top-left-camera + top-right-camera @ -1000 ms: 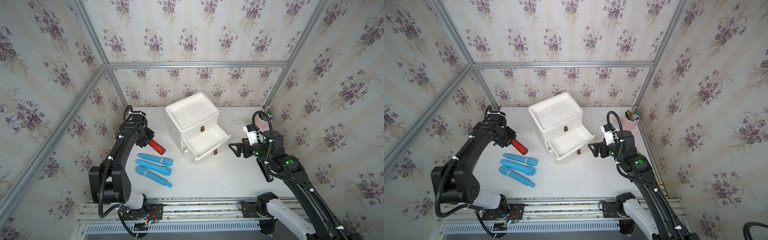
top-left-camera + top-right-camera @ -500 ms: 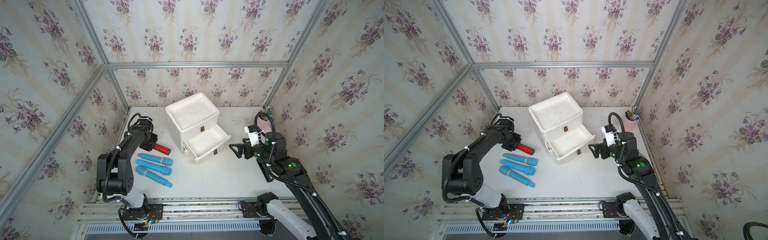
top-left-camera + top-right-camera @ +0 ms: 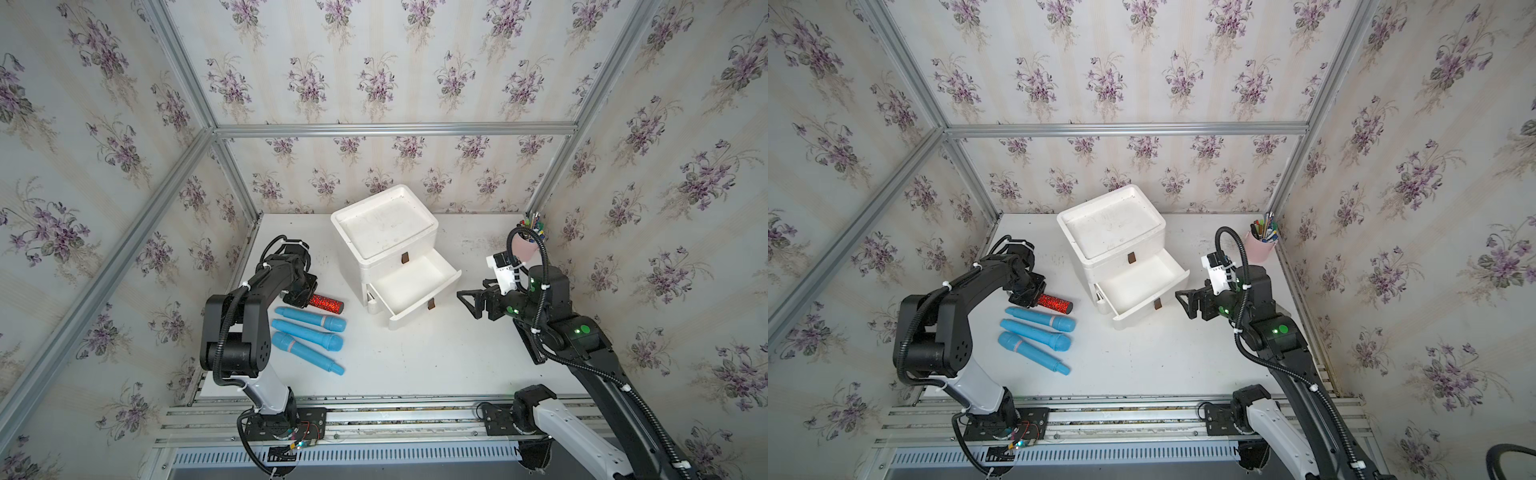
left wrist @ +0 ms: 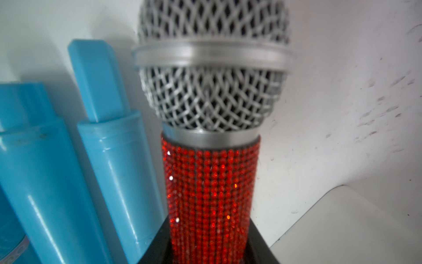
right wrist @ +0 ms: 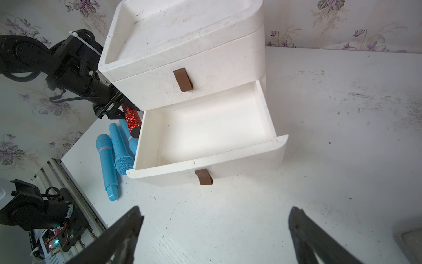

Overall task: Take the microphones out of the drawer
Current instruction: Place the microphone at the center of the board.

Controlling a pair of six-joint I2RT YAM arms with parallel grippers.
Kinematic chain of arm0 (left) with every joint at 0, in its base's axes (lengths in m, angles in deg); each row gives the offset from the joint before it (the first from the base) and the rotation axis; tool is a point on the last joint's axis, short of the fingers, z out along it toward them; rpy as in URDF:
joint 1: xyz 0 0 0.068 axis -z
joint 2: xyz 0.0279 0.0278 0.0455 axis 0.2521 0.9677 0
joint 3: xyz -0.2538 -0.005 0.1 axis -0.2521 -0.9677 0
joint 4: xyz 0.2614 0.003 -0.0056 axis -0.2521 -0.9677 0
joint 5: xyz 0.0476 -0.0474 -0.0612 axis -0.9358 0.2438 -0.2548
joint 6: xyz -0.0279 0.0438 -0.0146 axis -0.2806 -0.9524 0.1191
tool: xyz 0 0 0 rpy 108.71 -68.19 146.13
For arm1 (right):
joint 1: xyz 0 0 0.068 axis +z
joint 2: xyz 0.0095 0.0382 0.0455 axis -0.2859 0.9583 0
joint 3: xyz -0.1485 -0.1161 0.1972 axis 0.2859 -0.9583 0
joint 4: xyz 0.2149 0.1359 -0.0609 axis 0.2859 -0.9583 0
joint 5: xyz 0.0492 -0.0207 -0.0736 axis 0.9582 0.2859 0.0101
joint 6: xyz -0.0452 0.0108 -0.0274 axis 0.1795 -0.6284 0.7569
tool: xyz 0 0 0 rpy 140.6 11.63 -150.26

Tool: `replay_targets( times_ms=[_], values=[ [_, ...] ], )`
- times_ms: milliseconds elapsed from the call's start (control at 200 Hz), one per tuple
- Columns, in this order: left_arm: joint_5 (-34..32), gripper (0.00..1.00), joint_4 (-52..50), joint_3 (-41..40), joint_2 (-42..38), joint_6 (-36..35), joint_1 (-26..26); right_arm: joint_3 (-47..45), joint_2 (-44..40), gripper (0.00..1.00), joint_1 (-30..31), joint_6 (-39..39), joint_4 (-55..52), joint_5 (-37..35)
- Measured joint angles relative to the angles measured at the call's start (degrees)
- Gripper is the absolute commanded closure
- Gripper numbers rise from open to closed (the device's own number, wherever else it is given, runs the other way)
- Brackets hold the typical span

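Left of the cabinet (image 3: 384,232), the red microphone (image 3: 326,302) is out of the empty, open drawer (image 3: 415,282), just beside three blue microphones (image 3: 309,320). The left gripper (image 3: 308,296) clamps its handle, hiding one end from above. Facing the drawer front, the right gripper (image 3: 468,305) gapes wide.

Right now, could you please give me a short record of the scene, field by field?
bottom drawer: pulled open, empty
top drawer: closed
red microphone: outside the drawer, clamped in the left gripper, beside three blue microphones
right gripper: open, in front of the open drawer, holding nothing
pen cup: far corner, on the right gripper's side
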Motion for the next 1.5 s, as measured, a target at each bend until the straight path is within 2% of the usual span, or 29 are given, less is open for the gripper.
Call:
replay_targets(
  times_ms=[95,155,594,619,724,744,1019,1179,1369,1504],
  values=[
    [0.35,0.55,0.28,0.09,0.83,-0.02,0.00,0.00,0.00,0.02,0.00,0.00,0.04,0.13],
    [0.81,0.50,0.57,0.26,1.51,-0.07,0.00,0.00,0.00,0.02,0.00,0.00,0.04,0.13],
    [3.43,0.48,1.36,1.05,3.37,-0.28,0.00,0.15,0.24,0.02,0.04,0.07,0.02,-0.09],
    [3.54,0.42,1.38,1.16,3.17,-0.28,0.00,0.15,0.31,0.02,0.04,0.07,0.02,-0.09],
    [4.07,0.36,1.55,1.55,1.49,-0.68,0.00,0.15,0.39,0.02,0.04,0.07,0.02,-0.09],
    [4.07,0.32,1.57,1.66,1.11,-0.66,0.00,0.15,0.39,0.02,0.04,0.07,0.02,-0.09],
    [4.26,0.12,1.75,3.06,-4.68,-1.75,0.00,0.15,0.76,0.02,0.04,0.09,0.04,-0.09],
    [5.46,0.01,2.08,5.64,-5.38,-3.74,-0.02,0.11,1.03,0.02,0.04,0.09,0.04,-0.11],
    [9.97,0.01,4.20,12.02,-3.87,-10.08,0.59,-1.09,1.38,0.00,0.04,-0.02,1.07,-0.04],
    [10.62,0.01,5.01,14.49,-7.02,-14.93,1.99,-2.58,2.29,0.00,0.04,-1.09,2.16,-0.02]
  ],
)
